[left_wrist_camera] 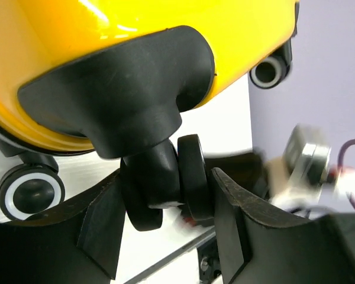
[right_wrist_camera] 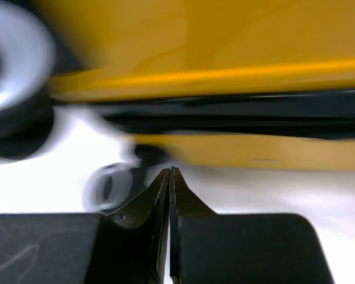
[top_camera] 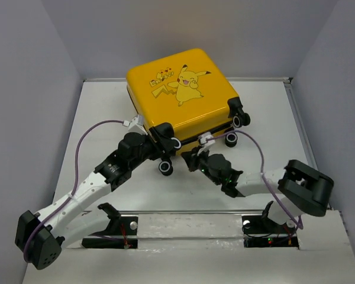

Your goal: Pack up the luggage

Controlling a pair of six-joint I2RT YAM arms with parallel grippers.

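The luggage (top_camera: 180, 94) is a yellow hard-shell suitcase lying shut, cartoon print up, at the back middle of the table. Its caster wheels (top_camera: 165, 167) line its near edge. My left gripper (top_camera: 161, 135) is at the near left corner. In the left wrist view it (left_wrist_camera: 168, 201) grips a black double caster wheel (left_wrist_camera: 192, 177) under the yellow shell (left_wrist_camera: 106, 23), both fingers against the wheel. My right gripper (top_camera: 195, 158) sits just in front of the near edge. It (right_wrist_camera: 170, 171) is shut and empty, its tips close below the dark seam (right_wrist_camera: 225, 112), in a blurred picture.
Grey walls (top_camera: 23, 89) close in the white table (top_camera: 94, 118) on the left, back and right. Both arm bases stand on a raised strip (top_camera: 189, 228) at the near edge. Purple cables (top_camera: 86, 139) loop above the arms. Another caster (left_wrist_camera: 31, 190) shows at the left.
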